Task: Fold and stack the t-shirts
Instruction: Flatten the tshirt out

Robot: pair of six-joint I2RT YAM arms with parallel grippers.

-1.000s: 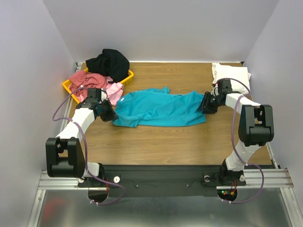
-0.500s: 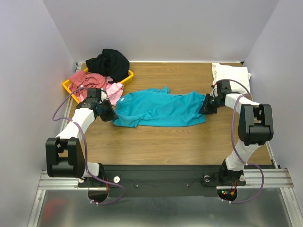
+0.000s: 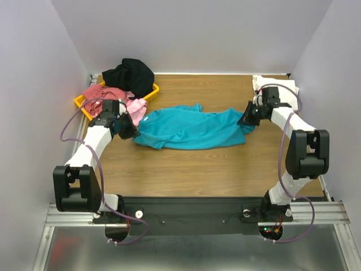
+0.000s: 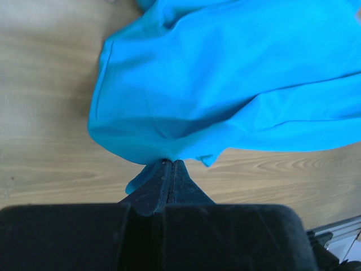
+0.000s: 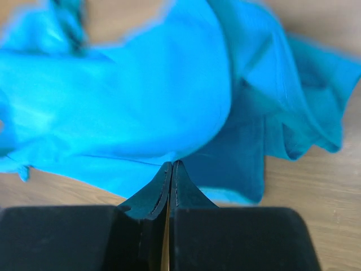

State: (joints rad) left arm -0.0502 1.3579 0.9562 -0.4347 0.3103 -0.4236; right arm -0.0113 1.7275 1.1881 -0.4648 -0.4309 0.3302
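Now the left gripper (image 4: 172,165) is clamped tight on one end of the teal t-shirt (image 3: 192,130), the right gripper (image 5: 171,166) pinched shut on the other, cloth rumpled across the table (image 3: 197,169), so spreading seems in hand, and next wants an even pull apart.

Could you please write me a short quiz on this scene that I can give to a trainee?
1. True or false: the left gripper and the right gripper are each shut on the teal t-shirt.
2. Fill in: the tray at the far left of the table is ____ in colour.
3. Where does the white t-shirt lie? A. in the tray B. at the far right corner of the table C. draped over the teal t-shirt
Key: 1 true; 2 yellow; 3 B.
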